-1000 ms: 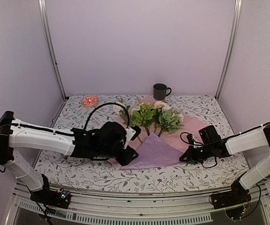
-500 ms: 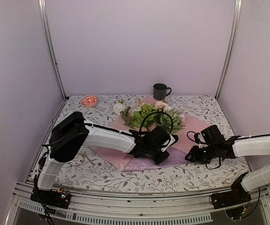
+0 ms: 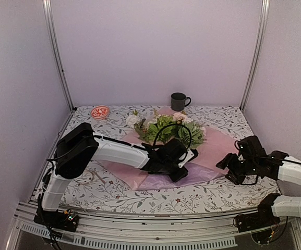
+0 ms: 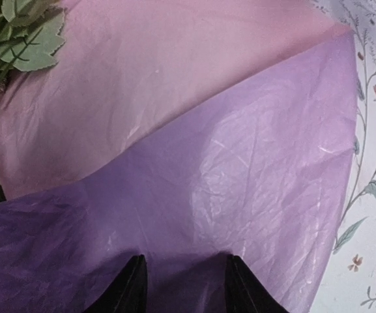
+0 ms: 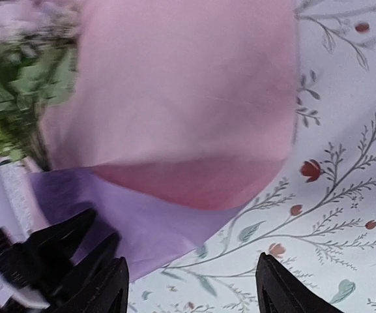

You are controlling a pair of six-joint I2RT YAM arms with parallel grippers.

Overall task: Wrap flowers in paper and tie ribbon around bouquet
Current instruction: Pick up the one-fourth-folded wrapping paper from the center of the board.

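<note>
Paper: lilac-pink sheet (image 3: 217,145) flat on the floral tablecloth (image 3: 223,117), its near corner folded over as a purple flap (image 4: 240,195).
Flowers (image 3: 167,129): on the sheet's far part, blooms toward the mug (image 3: 179,101); the left arm (image 3: 119,152) hides the stalks.
Left gripper (image 4: 186,283): jaws partly apart on the flap.
Right gripper (image 5: 194,287): jaws wide, empty, beside the sheet's right edge.
Dish (image 3: 100,112): far left, well apart.

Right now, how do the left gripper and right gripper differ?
The left gripper hangs over the folded lilac flap of the paper; the right gripper is off the paper, above the floral cloth. The left gripper's jaws stand narrower than the right gripper's. Shared: both have jaws apart.
</note>
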